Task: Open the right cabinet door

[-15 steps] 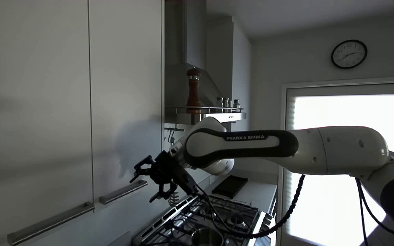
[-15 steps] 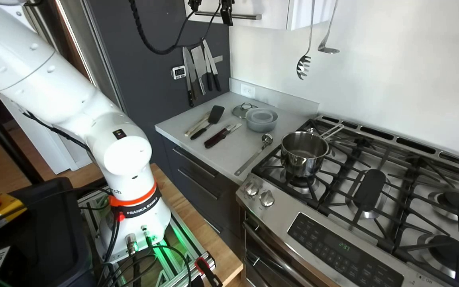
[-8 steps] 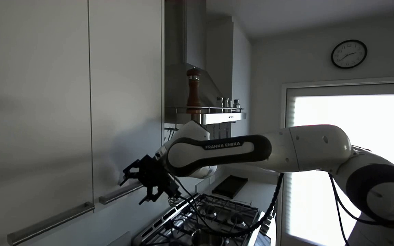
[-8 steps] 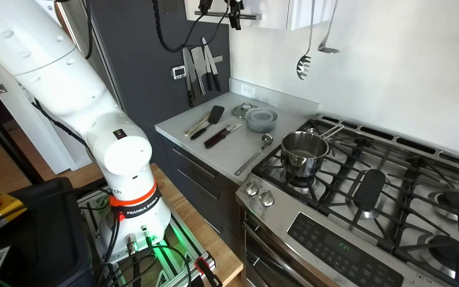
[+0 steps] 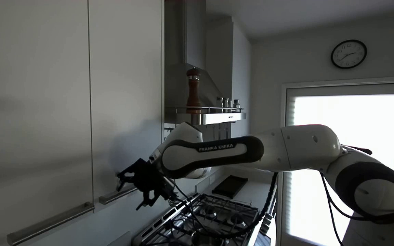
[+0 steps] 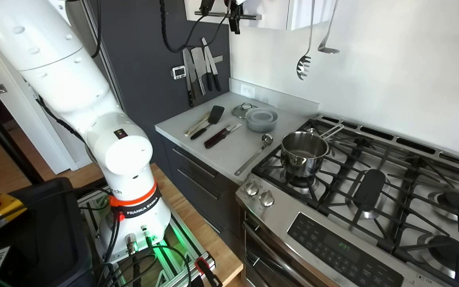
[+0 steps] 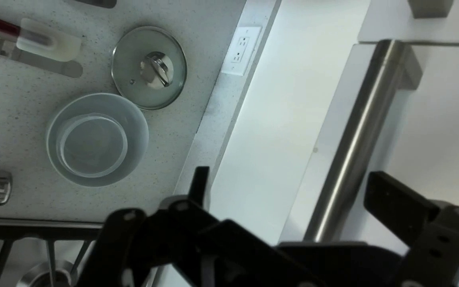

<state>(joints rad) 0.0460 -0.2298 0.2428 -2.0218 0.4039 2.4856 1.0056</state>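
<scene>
The right cabinet door (image 5: 125, 85) is the narrower pale-grey panel, shut and flush with its neighbour. Its silver bar handle (image 5: 109, 197) is near its bottom edge, partly hidden behind my gripper (image 5: 128, 198). In the wrist view, the handle (image 7: 357, 139) runs diagonally between the two spread fingers of my gripper (image 7: 289, 185), nearer the right-hand finger. The fingers are open with nothing between them but the view of the bar; I cannot tell contact. In an exterior view, the door (image 6: 275, 12) and gripper (image 6: 234, 24) are cut by the top edge.
The wider cabinet panel (image 5: 33, 102) with a longer handle (image 5: 51, 223) adjoins. A range hood (image 5: 214, 118) bears a pepper mill (image 5: 193, 90). Below are a stove with a pot (image 6: 304, 153), and a counter with bowls (image 6: 261, 119) and a lid (image 7: 150, 67). Utensils (image 6: 303, 65) hang on the wall.
The arm has moved left and slightly down in an exterior view, bringing the open gripper to the door's handle. Movement is smaller over the last half second. The door has not moved.
</scene>
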